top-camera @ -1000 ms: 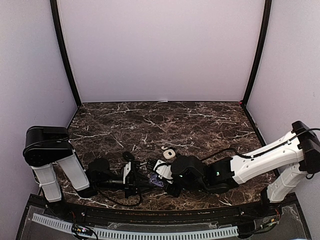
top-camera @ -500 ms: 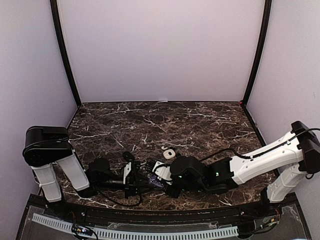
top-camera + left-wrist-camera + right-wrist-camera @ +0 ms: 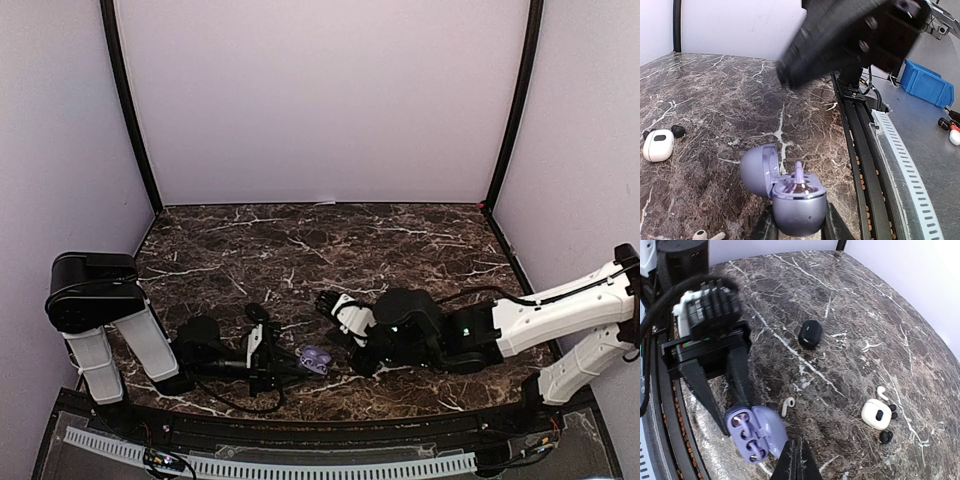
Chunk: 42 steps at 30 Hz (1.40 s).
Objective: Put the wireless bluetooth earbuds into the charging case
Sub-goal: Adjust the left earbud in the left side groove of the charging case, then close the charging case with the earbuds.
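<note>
White-veined dark brown marble table (image 3: 400,240), lilac charging case (image 3: 799,216), white case (image 3: 876,414), black case (image 3: 810,333), white earbud (image 3: 787,406), black buds (image 3: 885,436)

"What do the arms look like?"

"The left arm (image 3: 150,345) has white tubes and a fat, round black top. The right arm (image 3: 560,315) has a long white tube, then black lumps."

"And the tools?"

"The left tool (image 3: 735,417) has black pointy fingers, a ribbed black block and a curly black cable (image 3: 710,280). The right tool (image 3: 796,460) is thin and black."
</note>
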### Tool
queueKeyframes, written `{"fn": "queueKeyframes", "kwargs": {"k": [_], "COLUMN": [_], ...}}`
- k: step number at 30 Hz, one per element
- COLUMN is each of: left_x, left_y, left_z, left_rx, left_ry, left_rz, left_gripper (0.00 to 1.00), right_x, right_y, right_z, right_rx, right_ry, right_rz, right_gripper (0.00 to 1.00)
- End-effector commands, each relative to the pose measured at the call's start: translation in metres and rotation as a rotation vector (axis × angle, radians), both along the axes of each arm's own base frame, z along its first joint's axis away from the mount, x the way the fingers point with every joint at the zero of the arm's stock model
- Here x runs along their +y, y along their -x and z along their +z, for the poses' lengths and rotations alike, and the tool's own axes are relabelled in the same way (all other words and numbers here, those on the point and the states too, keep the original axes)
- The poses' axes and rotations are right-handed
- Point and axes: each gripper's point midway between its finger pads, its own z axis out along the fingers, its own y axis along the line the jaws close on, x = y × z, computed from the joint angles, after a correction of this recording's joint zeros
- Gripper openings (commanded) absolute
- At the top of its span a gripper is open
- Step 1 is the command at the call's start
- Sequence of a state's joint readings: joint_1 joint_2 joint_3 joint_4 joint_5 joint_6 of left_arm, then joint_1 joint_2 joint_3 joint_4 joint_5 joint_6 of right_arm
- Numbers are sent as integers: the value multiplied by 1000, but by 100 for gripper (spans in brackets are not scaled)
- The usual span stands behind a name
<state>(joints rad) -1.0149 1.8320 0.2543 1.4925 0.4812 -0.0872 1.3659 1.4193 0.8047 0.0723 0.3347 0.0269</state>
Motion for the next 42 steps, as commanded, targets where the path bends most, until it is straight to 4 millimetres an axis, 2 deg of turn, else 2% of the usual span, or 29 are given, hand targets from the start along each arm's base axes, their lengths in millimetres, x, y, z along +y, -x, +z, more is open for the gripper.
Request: {"fn": "queueKeyframes", "kwargs": {"k": [1, 4, 7, 12, 17, 24, 28, 36, 42], "left_x": [-1, -1, -1, -1, -3, -3, -3, -4, -6], "left_y": [3, 4, 7, 14, 21, 22, 23, 19, 12], "left_z": [20, 24, 30, 48, 59, 65, 66, 61, 52], "left_rx": [-25, -32, -36, -42, -44, -50, -49, -32, -8], "left_ry": [58, 71, 86, 135, 155, 161, 162, 143, 114], "left_rz": [-12, -17, -33, -75, -120, -125, -133, -113, -77], "left_gripper": [0, 0, 0, 0, 0, 0, 0, 0, 0], "right_x": [-14, -21, -22, -16, -7, 5, 8, 6, -1], "right_y": [-24, -35, -37, -31, -19, 1, 5, 21, 26], "right_z": [7, -4, -15, -36, -44, -30, -23, 3, 9], "right_rx": [96, 204, 305, 437, 520, 576, 579, 560, 542], "right_ry": [-90, -114, -139, -147, -172, -259, -283, -357, -368], "right_rz": [-60, -66, -37, 25, 115, 261, 291, 403, 425], "right_gripper": [0, 0, 0, 0, 0, 0, 0, 0, 0]}}
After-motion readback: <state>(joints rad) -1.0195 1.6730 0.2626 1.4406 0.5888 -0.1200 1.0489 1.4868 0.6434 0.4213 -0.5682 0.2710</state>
